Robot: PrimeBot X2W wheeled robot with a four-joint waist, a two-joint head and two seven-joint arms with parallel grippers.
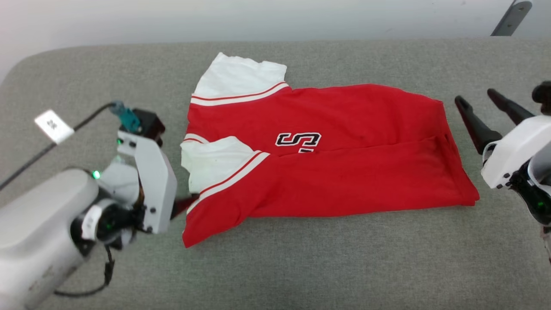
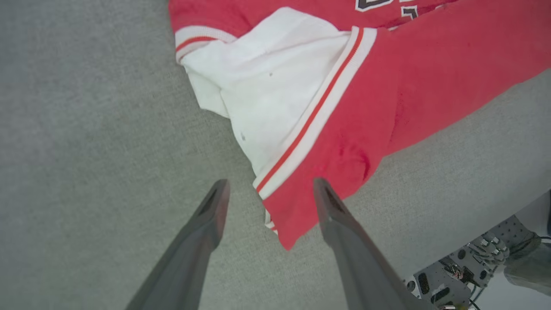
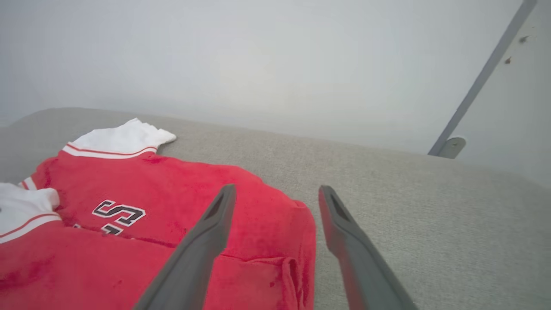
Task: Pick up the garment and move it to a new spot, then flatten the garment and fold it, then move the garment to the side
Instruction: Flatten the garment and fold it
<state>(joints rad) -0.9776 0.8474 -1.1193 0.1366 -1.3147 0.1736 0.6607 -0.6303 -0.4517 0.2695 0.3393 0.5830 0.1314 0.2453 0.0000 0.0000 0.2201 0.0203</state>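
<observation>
The garment [image 1: 327,159] lies in the middle of the grey cushion [image 1: 301,267], with its long side running left to right. Its near half is doubled over the far half, so the lettering [image 1: 298,142] is cut off along the folded edge. The 2 white sleeves [image 1: 241,79] sit at the left end and the hem at the right.

The left claw [image 2: 269,189] is spread wide and grasps nothing. The garment's near left corner lies between its fingers, and I cannot tell whether they touch the cloth. The right claw [image 1: 474,97] is also released and empty, just off the hem end and apart from the cloth.

This looks like the folding step, with 1 lengthwise fold laid down and both claws free. The next move probably calls for a crosswise fold: pinch both layers at 1 end, lift low, and carry that end over to the other with the edges lined up. The skewed near left corner likely needs straightening first, or the layers may slide apart.
</observation>
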